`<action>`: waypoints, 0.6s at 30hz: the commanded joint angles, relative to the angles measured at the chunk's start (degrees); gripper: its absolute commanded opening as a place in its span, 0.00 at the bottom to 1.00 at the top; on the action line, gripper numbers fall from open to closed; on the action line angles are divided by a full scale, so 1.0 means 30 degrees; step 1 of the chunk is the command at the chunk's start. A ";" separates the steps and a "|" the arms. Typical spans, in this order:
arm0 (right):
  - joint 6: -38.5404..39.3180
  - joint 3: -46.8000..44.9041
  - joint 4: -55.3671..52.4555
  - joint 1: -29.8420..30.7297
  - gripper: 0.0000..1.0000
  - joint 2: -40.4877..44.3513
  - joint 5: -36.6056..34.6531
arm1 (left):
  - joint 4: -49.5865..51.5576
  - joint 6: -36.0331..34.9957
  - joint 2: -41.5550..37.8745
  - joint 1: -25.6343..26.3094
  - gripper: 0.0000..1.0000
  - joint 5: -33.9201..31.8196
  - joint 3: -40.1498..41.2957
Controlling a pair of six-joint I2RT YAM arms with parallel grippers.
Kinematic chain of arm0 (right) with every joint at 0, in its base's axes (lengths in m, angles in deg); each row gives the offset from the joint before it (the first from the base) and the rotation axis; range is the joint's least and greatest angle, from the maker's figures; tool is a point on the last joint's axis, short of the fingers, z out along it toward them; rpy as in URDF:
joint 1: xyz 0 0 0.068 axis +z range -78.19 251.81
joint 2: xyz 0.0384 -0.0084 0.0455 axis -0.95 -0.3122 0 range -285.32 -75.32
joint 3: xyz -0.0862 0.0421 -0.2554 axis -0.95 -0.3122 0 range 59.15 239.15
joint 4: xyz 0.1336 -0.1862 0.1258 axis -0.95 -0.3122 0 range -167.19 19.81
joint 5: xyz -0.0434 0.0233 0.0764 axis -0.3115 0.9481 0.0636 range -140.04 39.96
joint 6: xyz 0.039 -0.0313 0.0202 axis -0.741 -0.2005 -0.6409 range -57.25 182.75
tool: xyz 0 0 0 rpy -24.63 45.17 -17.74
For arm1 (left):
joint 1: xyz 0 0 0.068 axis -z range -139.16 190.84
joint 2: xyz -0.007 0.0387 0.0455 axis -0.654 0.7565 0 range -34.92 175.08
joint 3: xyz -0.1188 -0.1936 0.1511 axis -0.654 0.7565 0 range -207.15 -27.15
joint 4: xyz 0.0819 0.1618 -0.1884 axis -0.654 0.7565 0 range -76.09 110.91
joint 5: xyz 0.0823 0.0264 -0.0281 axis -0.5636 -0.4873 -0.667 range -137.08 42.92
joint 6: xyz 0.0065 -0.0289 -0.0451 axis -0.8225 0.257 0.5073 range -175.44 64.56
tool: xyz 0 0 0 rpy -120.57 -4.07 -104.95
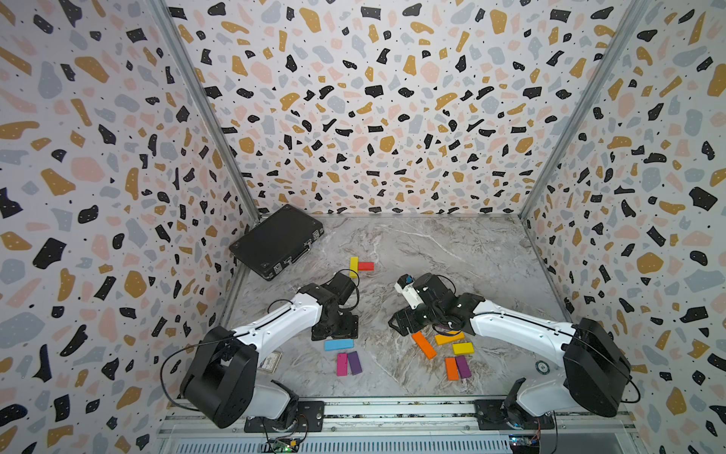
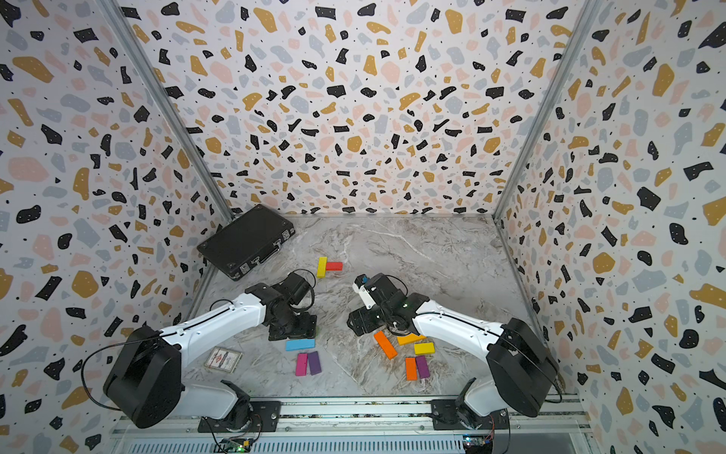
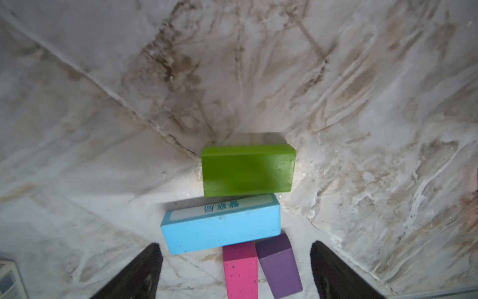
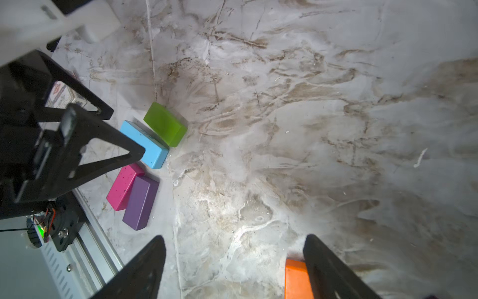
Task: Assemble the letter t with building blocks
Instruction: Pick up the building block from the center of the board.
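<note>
My left gripper (image 3: 236, 246) (image 1: 334, 329) hangs open just over a row of building blocks: a green block (image 3: 248, 170), a light blue block (image 3: 222, 227) (image 1: 338, 344), a pink block (image 3: 240, 271) (image 1: 341, 364) and a purple block (image 3: 279, 266) (image 1: 354, 362). Nothing is gripped. My right gripper (image 4: 234, 237) (image 1: 402, 320) is open low over bare marble, with a long orange block (image 4: 296, 279) (image 1: 424, 345) lying against the inside of one finger. Farther back, a yellow block (image 1: 354, 267) and a red block (image 1: 365, 266) touch at a right angle.
More blocks lie near the right arm: an orange-yellow block (image 1: 449, 337), a yellow block (image 1: 462, 348), a short orange block (image 1: 451, 368) and a purple block (image 1: 463, 366). A black case (image 1: 277, 240) sits at the back left. A card box (image 2: 222, 359) lies by the left arm.
</note>
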 commanded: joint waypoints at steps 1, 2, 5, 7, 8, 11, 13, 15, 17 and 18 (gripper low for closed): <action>0.0029 -0.0014 -0.0148 0.0127 0.86 0.0487 -0.0152 | -0.1943 0.1070 0.0624 0.0033 0.90 -0.0424 -0.0132; 0.0146 0.0058 -0.0264 0.0126 0.86 0.0488 -0.0176 | -0.2032 0.1017 0.0970 0.0022 0.90 -0.0436 -0.0242; 0.0329 0.0309 -0.0432 0.0120 0.86 0.0381 -0.0273 | -0.2045 0.0760 0.1802 0.0035 0.90 -0.0549 -0.0674; 0.0416 0.0524 -0.0423 0.0121 0.86 0.0222 -0.0220 | -0.1889 0.0603 0.2303 0.0041 0.90 -0.0768 -0.0949; 0.0446 0.0603 -0.0423 0.0123 0.86 0.0102 -0.0189 | -0.1776 0.0505 0.2480 0.0039 0.90 -0.0831 -0.1058; 0.0512 0.0706 -0.0325 0.0126 0.86 0.0005 -0.0096 | -0.1521 0.0335 0.2567 0.0051 0.88 -0.1176 -0.1225; 0.0551 0.0536 0.0023 0.0107 0.86 0.0117 -0.0049 | -0.1247 0.0209 0.2606 0.0051 0.87 -0.1624 -0.1339; 0.0641 0.0293 0.0507 0.0123 0.86 0.0304 0.0310 | -0.1132 0.0099 0.2746 0.0051 0.87 -0.1924 -0.1430; 0.0762 -0.0165 0.1462 0.0098 0.86 0.0656 0.1192 | -0.1273 0.0037 0.2856 0.0050 0.86 -0.1960 -0.1361; 0.0617 -0.0415 0.1928 0.0127 0.87 0.0882 0.1394 | -0.1347 0.0036 0.2914 0.0051 0.84 -0.1909 -0.1357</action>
